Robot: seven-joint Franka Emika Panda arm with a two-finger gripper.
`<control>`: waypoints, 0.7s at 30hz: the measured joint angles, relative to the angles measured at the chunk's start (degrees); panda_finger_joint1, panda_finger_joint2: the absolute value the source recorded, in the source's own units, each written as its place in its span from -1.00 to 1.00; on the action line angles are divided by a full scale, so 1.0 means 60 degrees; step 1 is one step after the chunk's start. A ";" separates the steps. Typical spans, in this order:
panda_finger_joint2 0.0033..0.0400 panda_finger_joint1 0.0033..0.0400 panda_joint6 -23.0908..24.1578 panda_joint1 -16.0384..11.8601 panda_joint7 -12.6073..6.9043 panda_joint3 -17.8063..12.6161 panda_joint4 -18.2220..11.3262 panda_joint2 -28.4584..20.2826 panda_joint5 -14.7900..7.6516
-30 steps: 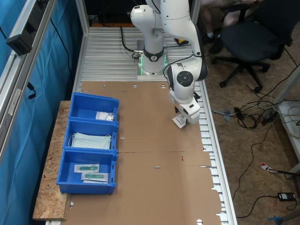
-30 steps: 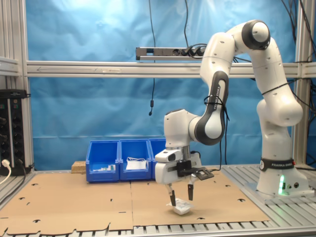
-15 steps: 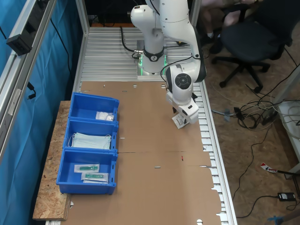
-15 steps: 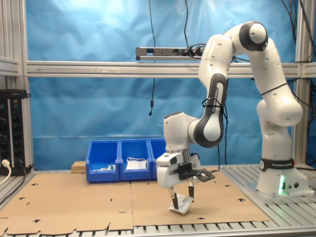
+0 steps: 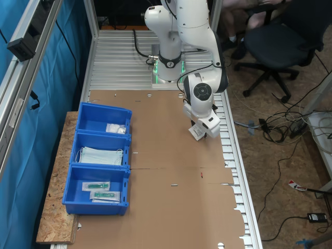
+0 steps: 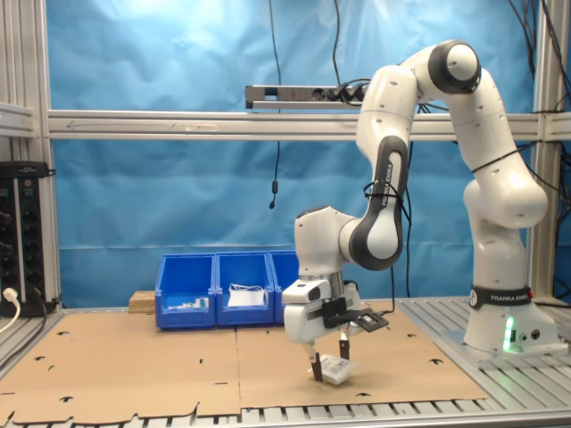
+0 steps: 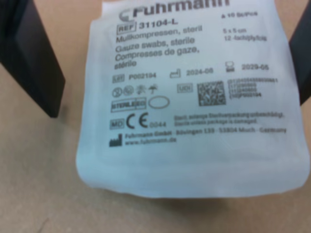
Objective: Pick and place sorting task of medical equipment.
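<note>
The white sachet [image 6: 336, 369] lies between the two dark fingers [image 7: 31, 58] of the pincer [image 6: 328, 366], which is open and does not hold it, on the brown cardboard of the tabletop [image 6: 178, 366]. In the wrist view the sachet [image 7: 194, 97] is almost square, so a long axis is hard to name; its printed face looks at the camera. In the first exterior view the sachet [image 5: 197, 132] is under the pincer [image 5: 199, 130] near the first exterior view's right edge of the tabletop [image 5: 166, 207].

Compared with one second ago, the sachet is still on the cardboard and the arm is slightly closer to its base; half a second ago the sachet was more tilted, now it is flatter.

Farther away, at the first exterior view's left, three blue bins [image 5: 98, 161] stand in a row. The nearest bin holds two clear packets [image 5: 101, 190] with green parts, the middle bin holds pale blue face masks [image 5: 101, 155], and the far bin holds one more white sachet [image 5: 116, 128]. So two white sachets are visible in total.
</note>
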 joint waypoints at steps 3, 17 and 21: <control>1.00 1.00 0.0012 0.0010 -0.0055 0.0000 0.0034 0.0008 0.0000; 1.00 1.00 0.0008 0.0168 -0.0304 0.0000 0.0269 0.0024 0.0000; 1.00 1.00 0.0007 0.0191 -0.0340 -0.0001 0.0270 0.0024 0.0000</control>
